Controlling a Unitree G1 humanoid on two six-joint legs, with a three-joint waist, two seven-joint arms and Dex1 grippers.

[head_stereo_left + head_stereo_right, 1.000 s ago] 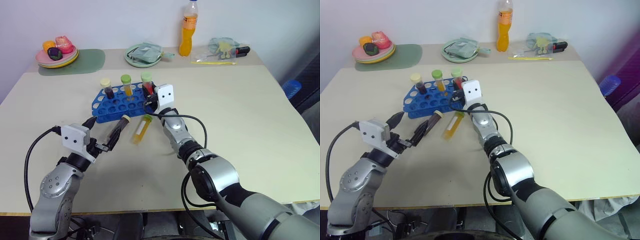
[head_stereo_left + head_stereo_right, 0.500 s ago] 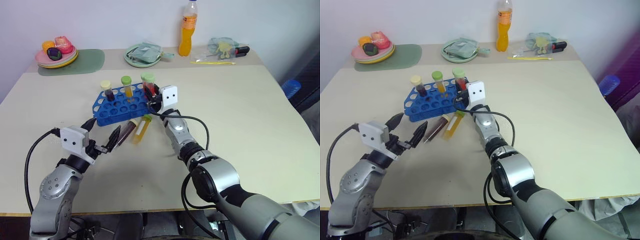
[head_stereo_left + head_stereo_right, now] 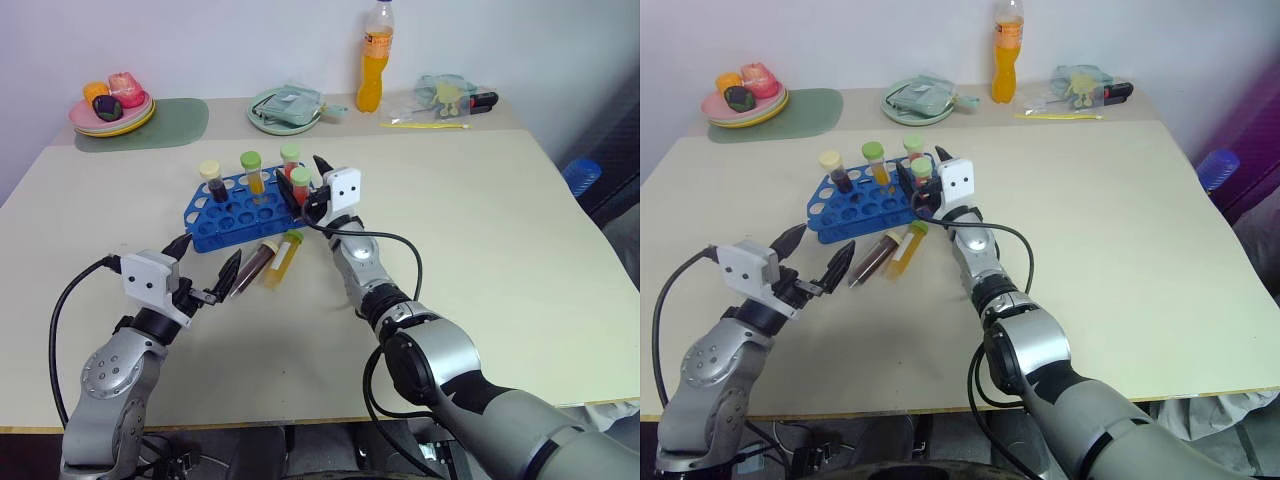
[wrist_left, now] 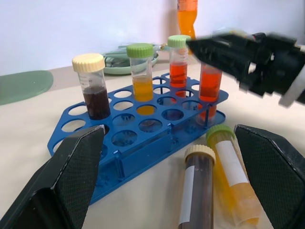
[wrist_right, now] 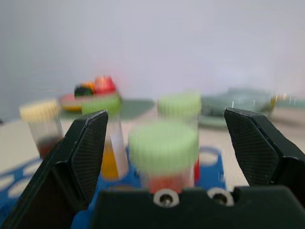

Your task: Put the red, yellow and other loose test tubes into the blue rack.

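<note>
The blue rack holds a dark tube, a yellow tube and two red tubes with green caps, all upright. My right gripper is open, its fingers either side of the nearer red tube, which stands in a rack hole. Two loose test tubes lie on the table just in front of the rack: a dark one with a cream cap and a yellow one with a green cap. My left gripper hangs open just short of them, holding nothing.
An orange drink bottle, a green plate and a plastic bag with small items line the far edge. A plate of toy food sits on a green mat at the far left. Open tabletop lies to the right.
My right gripper has opened and let go of the red tube, which now stands in the rack, and has lifted slightly. The loose dark tube rolled a little toward the yellow one.
</note>
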